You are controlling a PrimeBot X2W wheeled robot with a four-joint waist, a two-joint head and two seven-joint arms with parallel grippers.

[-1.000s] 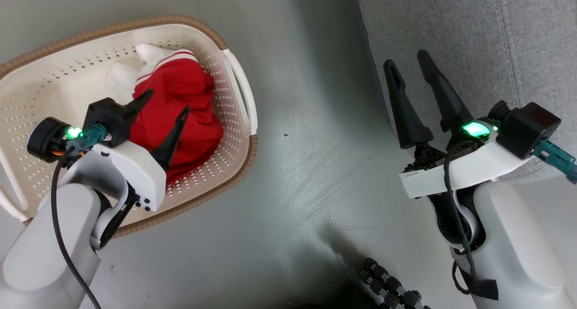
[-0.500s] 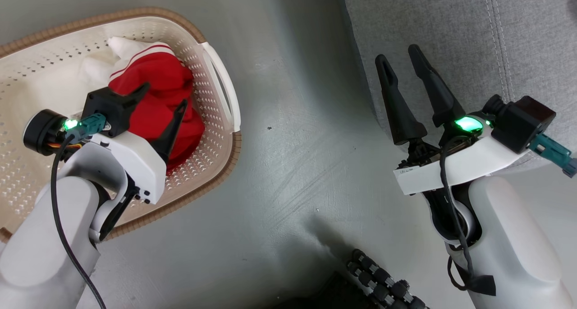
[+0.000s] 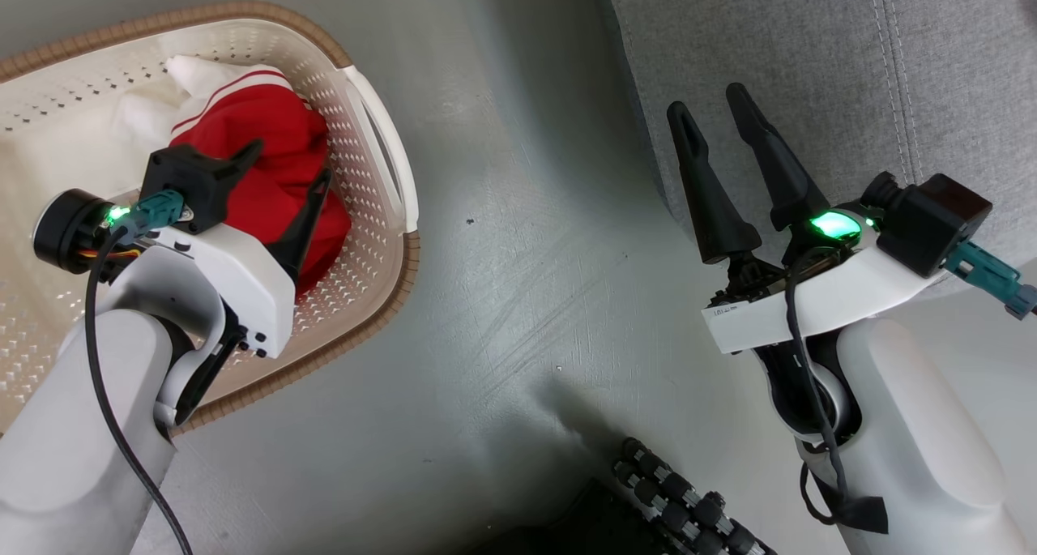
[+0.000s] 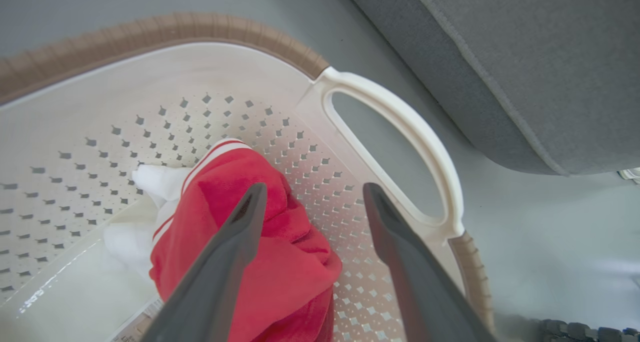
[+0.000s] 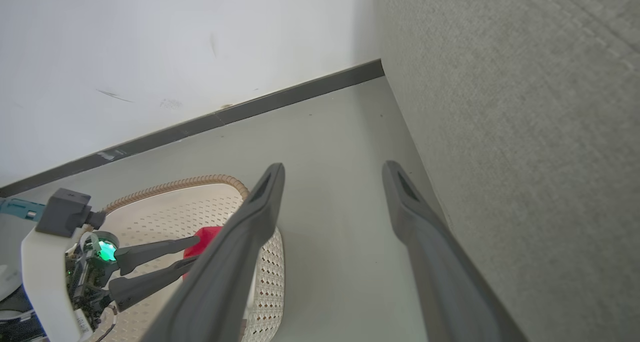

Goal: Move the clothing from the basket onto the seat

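Clothing [image 3: 263,121] bunched in basket [image 3: 243,10], against the handle-side wall. Left gripper [image 3: 292,160] spread wide, empty, poised over it. Right gripper [image 3: 706,99] spread, empty, by seat [image 3: 810,36]. Risks: jaw snags the perforated wall; shallow pinch slips; caught fabric drags basket.

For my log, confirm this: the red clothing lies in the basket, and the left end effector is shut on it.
Wrong on the grip: the left end effector is open, not shut on it, as the left wrist view shows. The red clothing does lie in the basket.
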